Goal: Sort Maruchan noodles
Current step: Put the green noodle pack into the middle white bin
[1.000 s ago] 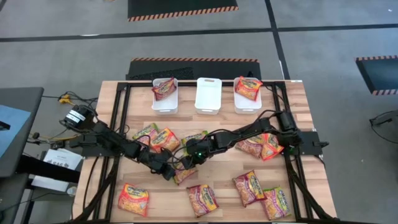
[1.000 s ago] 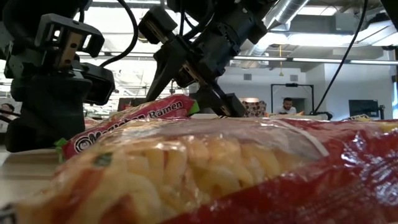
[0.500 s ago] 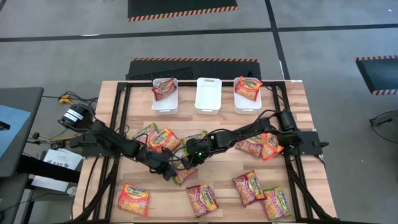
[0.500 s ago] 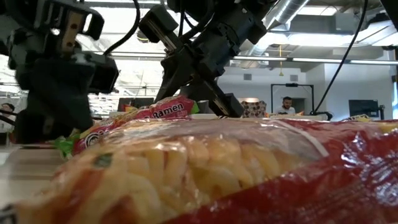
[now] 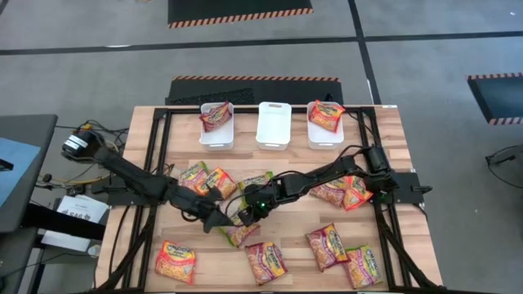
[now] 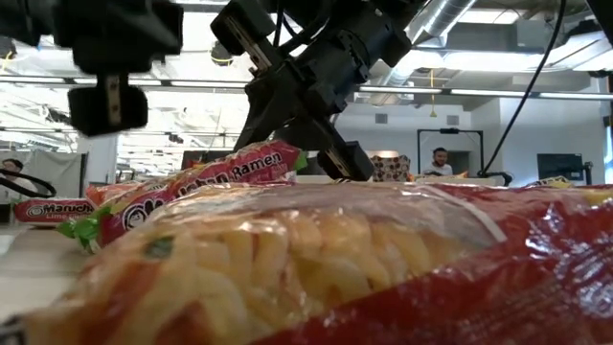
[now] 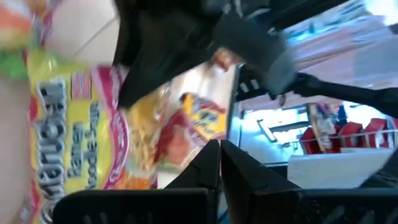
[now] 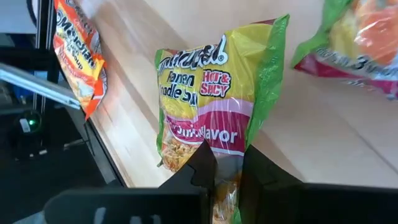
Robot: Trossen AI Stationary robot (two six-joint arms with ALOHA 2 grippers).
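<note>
The wooden table point(image 5: 384, 147) has lots of noodle packs lying all over it. The right gripper point(image 5: 243, 218) is in the middle of the table, and its two fingers pinch the edge of a green pack point(image 8: 214, 102). That pack sits a bit to the front of the middle, with one end tipped up off the wood. More packs lie close around it. One red pack point(image 5: 265, 261) is just in front of it. Three packs point(image 5: 206, 179) lie behind the arms, and some more point(image 5: 343, 192) are partly hidden under the right arm. From down low, a big red pack point(image 6: 383, 278) fills the front and hides most of the table.

The left gripper point(image 5: 209, 222) is squeezed shut and holds nothing. A second ago it sat low, right beside the right gripper. Now it has lifted up. The right fingers were wide apart then, and now they have clamped on the pack.

Three white bins stand in a row at the back. The left bin point(image 5: 216, 135) has one red pack in it. The middle bin point(image 5: 274, 124) has nothing. The right bin point(image 5: 325, 135) holds one orange pack.
</note>
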